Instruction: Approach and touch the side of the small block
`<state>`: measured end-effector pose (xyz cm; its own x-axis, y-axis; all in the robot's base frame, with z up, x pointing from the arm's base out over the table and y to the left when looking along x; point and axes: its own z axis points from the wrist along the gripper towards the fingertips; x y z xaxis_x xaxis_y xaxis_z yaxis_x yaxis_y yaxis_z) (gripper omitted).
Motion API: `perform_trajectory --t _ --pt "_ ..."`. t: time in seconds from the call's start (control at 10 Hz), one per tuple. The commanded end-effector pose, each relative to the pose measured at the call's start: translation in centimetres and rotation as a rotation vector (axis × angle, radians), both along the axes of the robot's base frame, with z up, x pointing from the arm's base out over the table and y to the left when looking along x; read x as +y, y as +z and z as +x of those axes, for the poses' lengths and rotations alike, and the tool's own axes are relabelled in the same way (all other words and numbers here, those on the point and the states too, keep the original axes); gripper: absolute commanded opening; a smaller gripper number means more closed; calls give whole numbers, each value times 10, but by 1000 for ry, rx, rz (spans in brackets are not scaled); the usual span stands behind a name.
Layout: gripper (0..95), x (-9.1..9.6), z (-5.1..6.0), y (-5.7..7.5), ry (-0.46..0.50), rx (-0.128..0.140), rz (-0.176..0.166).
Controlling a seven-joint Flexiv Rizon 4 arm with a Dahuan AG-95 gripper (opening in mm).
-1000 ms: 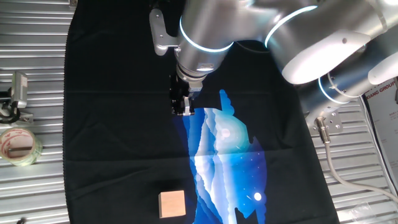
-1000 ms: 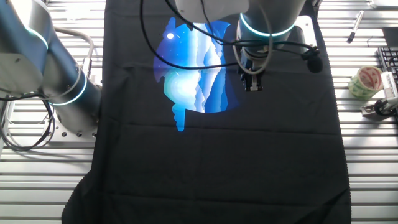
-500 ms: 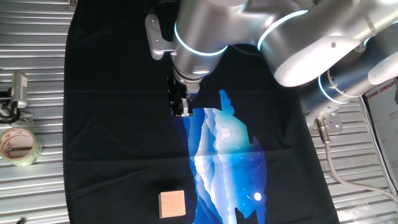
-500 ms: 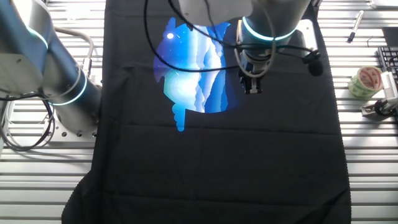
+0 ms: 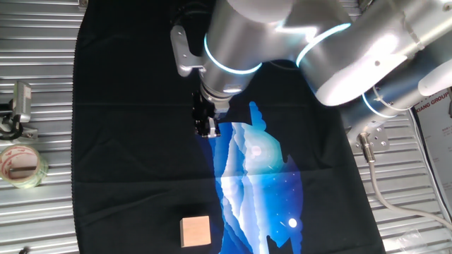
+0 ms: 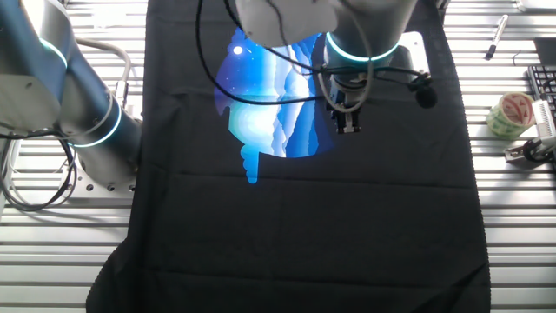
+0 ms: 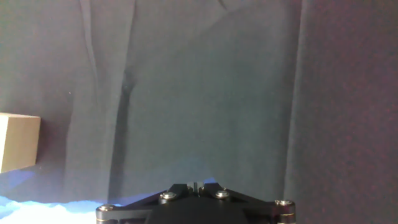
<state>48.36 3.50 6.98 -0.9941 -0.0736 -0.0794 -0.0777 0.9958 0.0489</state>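
Note:
The small block (image 5: 195,231) is a light tan wooden cube lying on the black cloth (image 5: 127,141) near the front edge in one fixed view. It shows at the left edge of the hand view (image 7: 17,142), partly cut off. It is out of sight in the other fixed view. My gripper (image 5: 207,128) hangs above the cloth at the top edge of the blue print (image 5: 258,176), well away from the block. It also shows in the other fixed view (image 6: 347,124). Its jaws are shut together with nothing between them; the hand view (image 7: 194,185) shows the tips closed.
A roll of clear tape (image 5: 20,164) and a metal clip (image 5: 20,106) lie on the ribbed metal table (image 5: 35,212) left of the cloth. In the other fixed view a tape roll (image 6: 511,113) sits at the right, and the arm's base (image 6: 82,122) at the left.
The gripper has shifted slightly and the wrist has turned a little; it stays over the edge of the blue print. The block has not moved.

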Motion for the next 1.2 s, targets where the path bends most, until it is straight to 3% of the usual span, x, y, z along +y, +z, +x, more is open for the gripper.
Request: perform_trajectory --t 0.1,1.2 --pt "0 3 0 -3 -5 -3 -6" --pt "0 42 4 -14 -86 -6 -36"
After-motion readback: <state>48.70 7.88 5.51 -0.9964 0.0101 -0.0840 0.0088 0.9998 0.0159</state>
